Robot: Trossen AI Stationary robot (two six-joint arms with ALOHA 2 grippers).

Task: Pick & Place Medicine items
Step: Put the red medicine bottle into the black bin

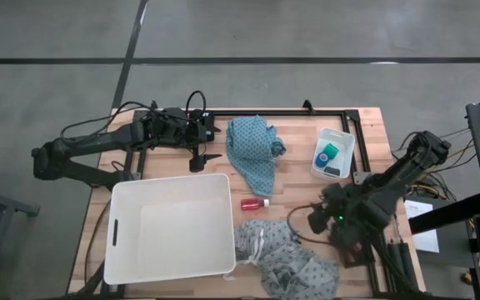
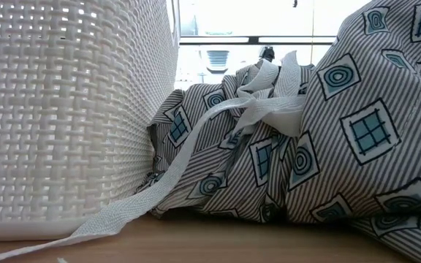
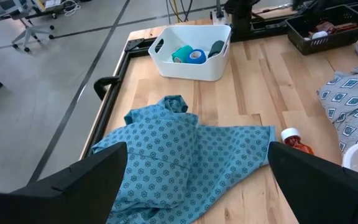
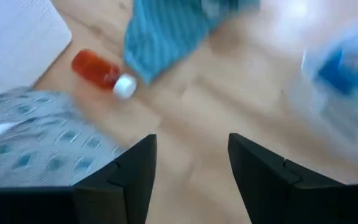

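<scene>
Right pincer (image 4: 188, 171): fingers apart, empty, above bare tabletop (image 4: 229, 112).
Red bottle (image 4: 101, 71): lying at pincer's 11 o'clock.
Left pincer (image 3: 197, 180): wide open, empty.

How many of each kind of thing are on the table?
Loose small red plastic bottle with white cap: 1
Patterned cloths, teal and grey: 2
White plastic bins, big and small: 2
Round rolls, teal-green and blue: 2
Total of these: 7
</scene>
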